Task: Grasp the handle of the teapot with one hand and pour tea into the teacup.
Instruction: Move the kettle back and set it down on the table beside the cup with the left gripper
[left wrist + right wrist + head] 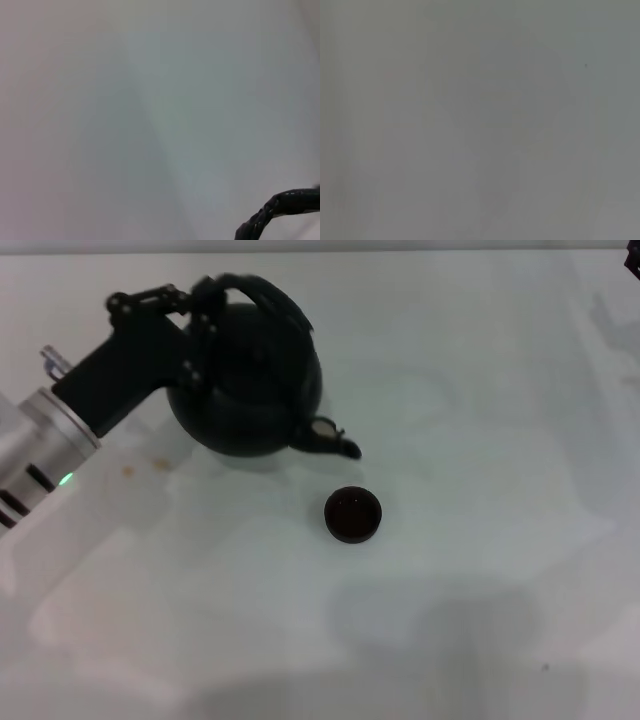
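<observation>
One gripper, the left (200, 325), is seen closed on the dark arched handle (262, 292) of the round black teapot (250, 385); the spout should be centred over the tiny black teacup (353, 514) before gentle tilting.

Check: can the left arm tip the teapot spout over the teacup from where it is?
Probably yes: the left tool is at the handle, the teapot spout points toward the teacup, nothing lies between.
</observation>
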You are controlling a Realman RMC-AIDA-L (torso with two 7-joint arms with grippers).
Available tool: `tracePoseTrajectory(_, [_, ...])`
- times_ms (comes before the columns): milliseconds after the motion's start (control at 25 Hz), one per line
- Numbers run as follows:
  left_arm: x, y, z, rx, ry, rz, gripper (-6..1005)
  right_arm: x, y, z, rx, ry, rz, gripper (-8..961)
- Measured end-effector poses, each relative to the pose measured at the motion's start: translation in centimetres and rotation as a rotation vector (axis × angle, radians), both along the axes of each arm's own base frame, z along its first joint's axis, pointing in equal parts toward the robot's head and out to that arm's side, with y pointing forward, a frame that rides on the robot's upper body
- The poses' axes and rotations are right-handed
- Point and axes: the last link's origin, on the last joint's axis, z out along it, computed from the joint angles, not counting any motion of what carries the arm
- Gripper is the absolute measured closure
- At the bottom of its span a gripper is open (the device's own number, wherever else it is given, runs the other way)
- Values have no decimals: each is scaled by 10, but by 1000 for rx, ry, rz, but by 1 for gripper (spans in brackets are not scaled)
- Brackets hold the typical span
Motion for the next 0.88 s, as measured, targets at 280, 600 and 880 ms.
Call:
tracePoseTrajectory(280, [-21,-14,9,-24,-278,211,890,-2,2,0,0,-1,5,123])
tracePoseTrajectory(600, [-49,-36,9,12,-395,388,889,-4,5,3,5,-6,12,123])
tracePoseTrajectory(880, [-55,-41,9,22,-400,414,889,-4,5,3,3,-7,7,123])
